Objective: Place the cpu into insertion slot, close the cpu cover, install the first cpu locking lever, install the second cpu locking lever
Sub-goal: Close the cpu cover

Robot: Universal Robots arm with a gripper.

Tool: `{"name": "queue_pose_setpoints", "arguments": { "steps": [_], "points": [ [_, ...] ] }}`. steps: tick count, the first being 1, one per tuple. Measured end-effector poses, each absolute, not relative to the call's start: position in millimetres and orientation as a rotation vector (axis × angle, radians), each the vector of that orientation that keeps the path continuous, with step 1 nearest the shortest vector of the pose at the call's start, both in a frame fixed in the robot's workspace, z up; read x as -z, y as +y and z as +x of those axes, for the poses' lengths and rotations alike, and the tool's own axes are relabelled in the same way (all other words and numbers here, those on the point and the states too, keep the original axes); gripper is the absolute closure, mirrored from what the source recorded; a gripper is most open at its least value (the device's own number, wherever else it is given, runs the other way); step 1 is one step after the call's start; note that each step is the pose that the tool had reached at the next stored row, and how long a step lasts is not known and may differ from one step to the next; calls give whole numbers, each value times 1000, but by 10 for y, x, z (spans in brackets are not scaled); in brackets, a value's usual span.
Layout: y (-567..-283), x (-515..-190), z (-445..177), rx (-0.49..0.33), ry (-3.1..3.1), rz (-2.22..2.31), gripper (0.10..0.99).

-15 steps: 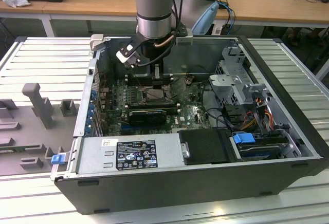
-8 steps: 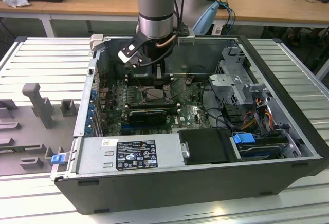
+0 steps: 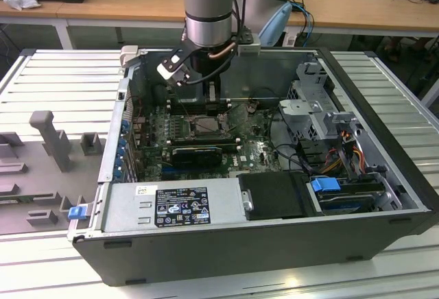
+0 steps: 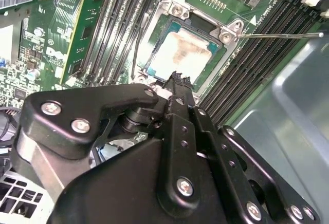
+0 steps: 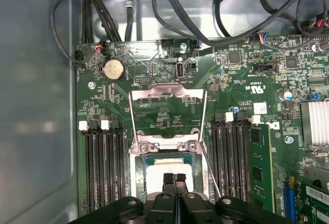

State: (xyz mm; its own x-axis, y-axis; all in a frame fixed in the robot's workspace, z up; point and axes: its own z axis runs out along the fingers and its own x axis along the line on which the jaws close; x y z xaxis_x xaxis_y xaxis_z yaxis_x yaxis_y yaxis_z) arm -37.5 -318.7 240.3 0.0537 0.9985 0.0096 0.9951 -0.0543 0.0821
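Observation:
The cpu (image 5: 165,166), a pale square chip with a beige smear, lies flat in the insertion slot (image 5: 167,146), as the second wrist view also shows for the cpu (image 4: 180,54) and the slot's shiny rim (image 4: 177,11). The cpu cover (image 5: 167,91) is swung open, away from the slot, with green board showing through its cut-out. A thin locking lever (image 4: 277,35) stands free to one side. My gripper (image 5: 175,178) is shut with nothing in it, its tips (image 4: 177,77) just above the chip's near edge. In the exterior view the gripper (image 3: 211,99) hangs over the slot (image 3: 199,126) inside the computer case.
Memory slots (image 5: 103,167) flank the socket on both sides. A long black card (image 3: 195,153) lies just in front of the socket, then the power supply (image 3: 171,206). Cables (image 5: 169,8) and a drive cage (image 3: 309,100) crowd the case. Grey fixtures (image 3: 51,138) stand at the exterior view's left.

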Motion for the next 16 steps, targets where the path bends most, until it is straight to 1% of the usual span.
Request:
{"name": "queue_pose_setpoints", "arguments": {
  "steps": [16],
  "points": [
    [-3186,-2490,-375,-97,2123,2240,980]
  ]
}}
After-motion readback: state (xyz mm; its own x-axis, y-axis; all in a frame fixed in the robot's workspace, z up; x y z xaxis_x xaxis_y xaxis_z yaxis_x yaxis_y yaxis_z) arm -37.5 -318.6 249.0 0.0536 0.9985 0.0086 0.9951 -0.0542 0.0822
